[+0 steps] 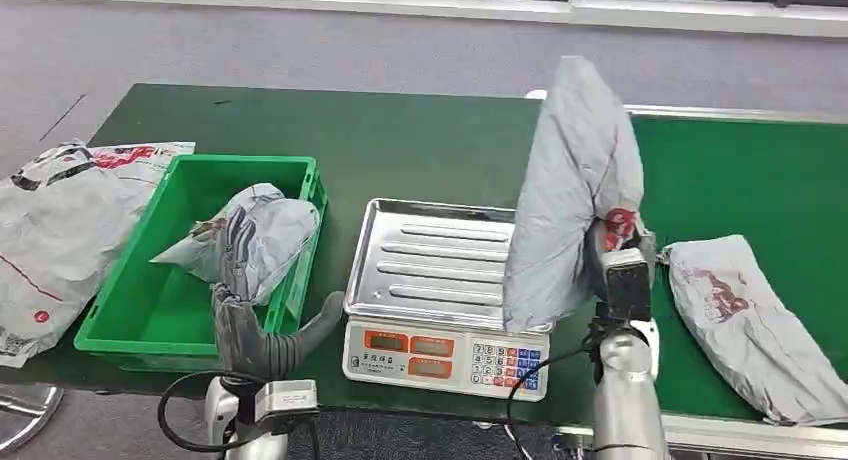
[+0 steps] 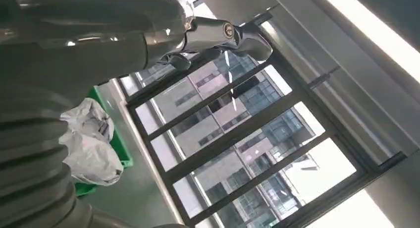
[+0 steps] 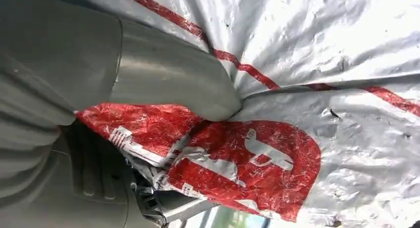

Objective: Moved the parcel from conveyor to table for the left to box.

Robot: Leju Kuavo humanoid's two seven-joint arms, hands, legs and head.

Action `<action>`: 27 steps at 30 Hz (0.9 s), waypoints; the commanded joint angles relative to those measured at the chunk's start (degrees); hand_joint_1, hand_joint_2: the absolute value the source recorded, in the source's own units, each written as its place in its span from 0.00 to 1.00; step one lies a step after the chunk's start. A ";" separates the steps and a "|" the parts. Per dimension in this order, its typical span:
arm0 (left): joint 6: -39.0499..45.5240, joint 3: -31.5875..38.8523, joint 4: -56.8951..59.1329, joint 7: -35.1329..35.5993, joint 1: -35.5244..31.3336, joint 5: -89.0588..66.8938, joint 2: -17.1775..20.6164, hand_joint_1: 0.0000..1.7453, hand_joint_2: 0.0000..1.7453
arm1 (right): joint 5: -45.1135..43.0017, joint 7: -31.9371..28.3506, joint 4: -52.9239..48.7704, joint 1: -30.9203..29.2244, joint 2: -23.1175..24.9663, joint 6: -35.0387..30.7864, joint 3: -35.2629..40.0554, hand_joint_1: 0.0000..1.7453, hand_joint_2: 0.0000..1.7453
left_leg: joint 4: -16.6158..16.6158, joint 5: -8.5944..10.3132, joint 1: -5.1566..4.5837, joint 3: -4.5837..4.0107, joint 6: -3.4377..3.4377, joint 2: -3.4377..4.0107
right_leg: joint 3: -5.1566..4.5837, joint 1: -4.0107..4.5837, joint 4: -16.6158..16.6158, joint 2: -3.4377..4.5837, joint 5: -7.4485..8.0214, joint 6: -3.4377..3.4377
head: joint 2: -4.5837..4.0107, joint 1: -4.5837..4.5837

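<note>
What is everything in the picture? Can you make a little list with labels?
right hand: holds a grey parcel up on end above the scale
left hand: low by the crate's near edge, holds nothing
crate: green, one grey bag inside
conveyor: green belt, another bag on it
table left end: large bag lying flat
scale tray: bare metal

1. Four grey parcels: one upright (image 1: 575,195), one in the crate (image 1: 250,238), one at the desk's left edge (image 1: 55,230), one on the belt (image 1: 750,315).
2. One green crate (image 1: 130,310).
3. One weighing scale (image 1: 440,280).
</note>
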 commanded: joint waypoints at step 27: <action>-1.08 -0.42 7.64 -0.15 -5.27 3.97 -1.44 0.00 1.00 | -8.67 0.53 11.18 -2.21 -0.69 4.91 12.43 0.25 1.00 | -0.18 0.05 0.05 0.17 -0.03 -0.11 | 0.21 0.06 -0.22 -0.12 0.04 -0.07 | -0.02 0.00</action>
